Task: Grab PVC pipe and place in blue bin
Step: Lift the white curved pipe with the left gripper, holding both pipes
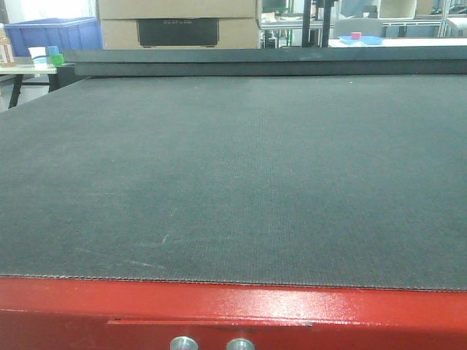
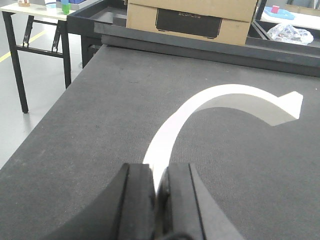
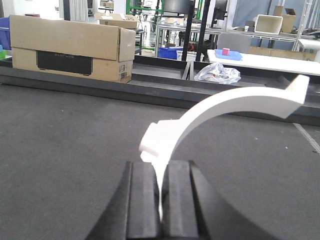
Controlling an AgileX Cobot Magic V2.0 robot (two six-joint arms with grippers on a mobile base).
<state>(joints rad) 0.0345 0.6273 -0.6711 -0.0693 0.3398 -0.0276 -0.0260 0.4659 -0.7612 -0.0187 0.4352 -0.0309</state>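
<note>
While over mat, L end effector, R end effector closed and empty

**A:** What stands beyond the wide dark-grey felt-topped desk?
**B:** A brown cardboard box with a black panel on its face, just past the far rim. To its right lies a crumpled clear plastic bag.
**A:** And behind the bag?
**B:** A flat blue tray carrying a small pink cube.
**A:** Anything off to the left?
**B:** A pale side table on black legs, holding a small green cup. The desk's near edge is a glossy red metal strip with two round silver buttons
</note>
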